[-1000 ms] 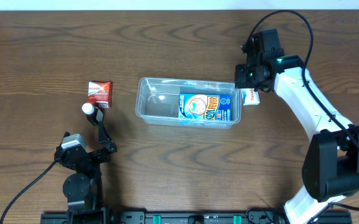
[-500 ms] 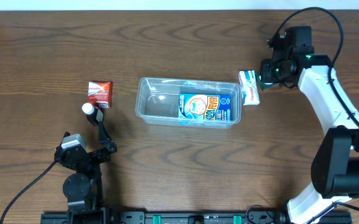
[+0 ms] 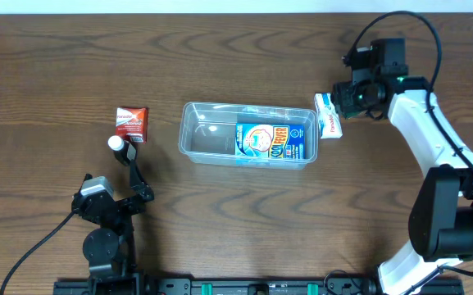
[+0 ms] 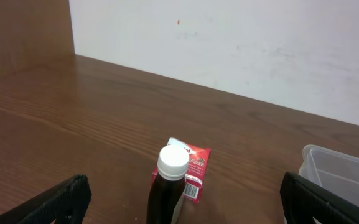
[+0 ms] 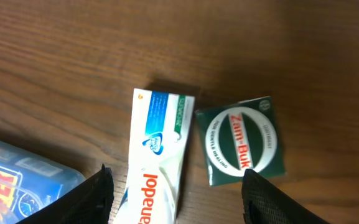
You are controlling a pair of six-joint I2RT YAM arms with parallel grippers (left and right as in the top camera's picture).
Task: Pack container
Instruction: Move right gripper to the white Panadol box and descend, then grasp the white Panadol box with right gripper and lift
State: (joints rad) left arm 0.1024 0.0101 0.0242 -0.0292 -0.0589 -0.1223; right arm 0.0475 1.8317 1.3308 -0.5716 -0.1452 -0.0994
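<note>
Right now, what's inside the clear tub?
One blue box lies flat in the right half of the tub. The left half looks bare. Whatever might be under the box is covered, so I cannot tell.

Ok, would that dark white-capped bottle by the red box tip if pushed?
Likely: the bottle stands upright, tall and narrow, so a high push could topple it. Its round body would probably roll then. It looks rigid, likely firm to grasp.
</note>
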